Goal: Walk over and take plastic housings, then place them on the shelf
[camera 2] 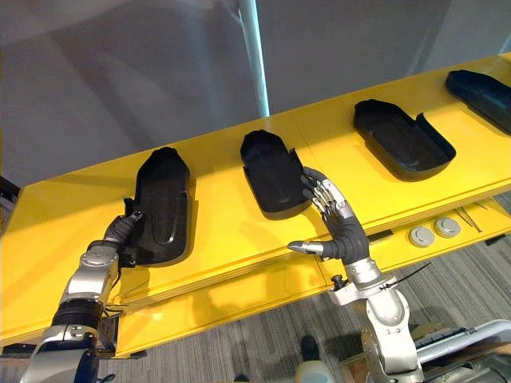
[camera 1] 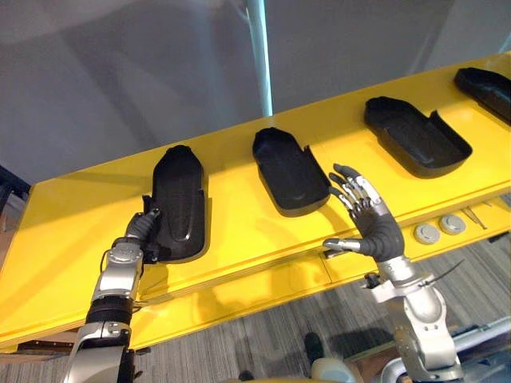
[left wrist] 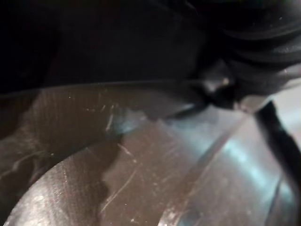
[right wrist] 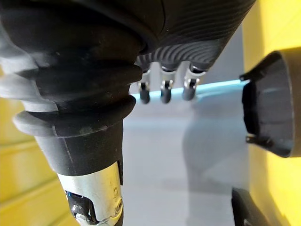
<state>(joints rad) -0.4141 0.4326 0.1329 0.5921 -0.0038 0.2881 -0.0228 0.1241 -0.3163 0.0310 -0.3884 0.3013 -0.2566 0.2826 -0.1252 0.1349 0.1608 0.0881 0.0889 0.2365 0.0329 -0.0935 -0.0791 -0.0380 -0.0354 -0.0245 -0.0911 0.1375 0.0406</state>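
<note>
Several black plastic housings lie in a row on the yellow shelf point(camera 1: 239, 231). My left hand point(camera 1: 140, 227) rests against the near left edge of the leftmost housing point(camera 1: 180, 199), whose glossy dark surface point(left wrist: 141, 155) shows from very close in the left wrist view. My right hand point(camera 1: 369, 214) is open with straight, spread fingers point(right wrist: 162, 89). It hovers at the near right corner of the second housing point(camera 1: 287, 171); I cannot tell whether it touches. A third housing point(camera 1: 415, 136) and a fourth point(camera 1: 487, 86) lie further right.
Two round silver discs point(camera 1: 427, 233) and a thin metal tool point(camera 1: 477, 215) sit on the shelf's lower ledge at the right. A pale vertical pole point(camera 1: 259, 56) stands behind the shelf against a grey wall. Grey carpet point(camera 1: 263, 343) lies below.
</note>
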